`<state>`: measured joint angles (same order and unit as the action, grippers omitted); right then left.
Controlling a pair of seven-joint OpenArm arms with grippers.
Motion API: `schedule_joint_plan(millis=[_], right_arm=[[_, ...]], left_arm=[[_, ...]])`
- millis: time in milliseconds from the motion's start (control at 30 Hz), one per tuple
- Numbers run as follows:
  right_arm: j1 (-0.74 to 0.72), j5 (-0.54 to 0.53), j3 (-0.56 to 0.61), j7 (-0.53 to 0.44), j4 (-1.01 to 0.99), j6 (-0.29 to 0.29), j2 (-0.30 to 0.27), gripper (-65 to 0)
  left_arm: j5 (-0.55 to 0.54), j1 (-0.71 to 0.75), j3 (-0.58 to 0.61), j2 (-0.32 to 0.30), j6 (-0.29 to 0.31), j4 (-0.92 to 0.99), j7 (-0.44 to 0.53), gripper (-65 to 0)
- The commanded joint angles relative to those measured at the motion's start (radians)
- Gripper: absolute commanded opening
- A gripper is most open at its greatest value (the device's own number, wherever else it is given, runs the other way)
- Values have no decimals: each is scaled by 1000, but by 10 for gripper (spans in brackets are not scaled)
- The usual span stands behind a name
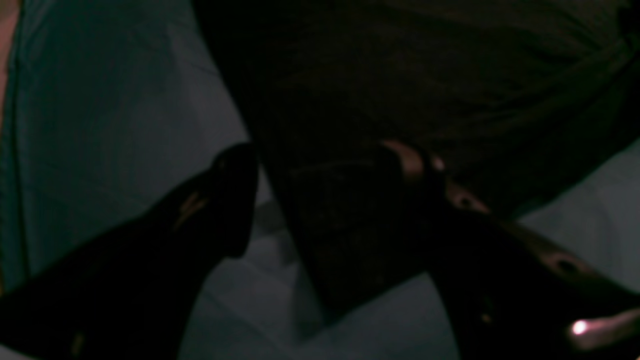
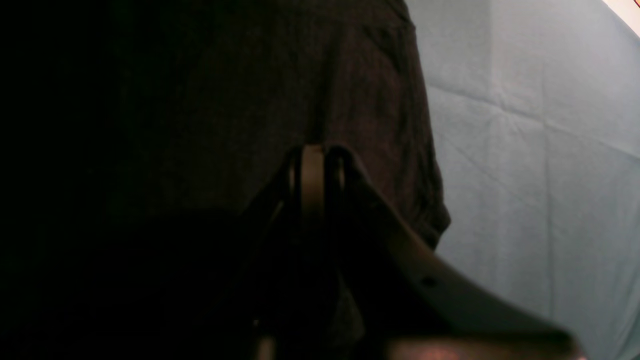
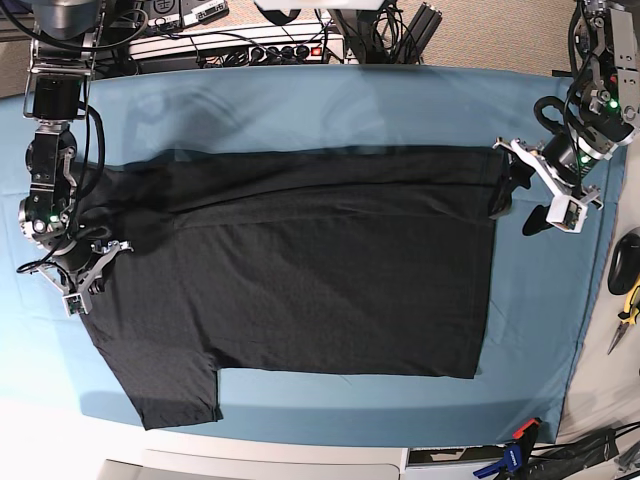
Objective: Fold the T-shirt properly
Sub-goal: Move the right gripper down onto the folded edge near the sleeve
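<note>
The black T-shirt (image 3: 300, 270) lies spread on the blue table cloth (image 3: 300, 110), its plain side up and its far strip folded over. My left gripper (image 3: 516, 208) stands open at the shirt's right edge. In the left wrist view its jaws (image 1: 325, 185) straddle a flap of the T-shirt (image 1: 425, 75), one finger (image 1: 235, 200) over the cloth. My right gripper (image 3: 77, 296) is shut at the shirt's left sleeve. In the right wrist view its closed tips (image 2: 315, 165) rest over the T-shirt (image 2: 250, 100). Whether they pinch fabric does not show.
A power strip with cables (image 3: 250, 45) runs behind the table's far edge. Yellow-handled pliers (image 3: 628, 310) and a dark mouse (image 3: 625, 258) lie off the cloth at the right. A clamp (image 3: 515, 455) grips the near edge.
</note>
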<state>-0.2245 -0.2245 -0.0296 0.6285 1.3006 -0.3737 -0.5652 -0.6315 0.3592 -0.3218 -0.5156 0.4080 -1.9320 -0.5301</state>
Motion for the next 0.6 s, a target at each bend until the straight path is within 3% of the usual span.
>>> schedule_joint_plan(millis=[0, 367, 567], right_arm=[[-27, 2, -7, -34, 13, 5, -22, -650], [-129, 16, -5, -60, -137, -23, 106, -650], [-169, 16, 18, -46, -137, -23, 141, -650]], left_arm=[[-10, -8, -8, -16, 0, -14, 24, -274], [-10, -7, -8, -16, 0, -14, 22, -274], [-7, -8, -8, -16, 0, -14, 22, -274]])
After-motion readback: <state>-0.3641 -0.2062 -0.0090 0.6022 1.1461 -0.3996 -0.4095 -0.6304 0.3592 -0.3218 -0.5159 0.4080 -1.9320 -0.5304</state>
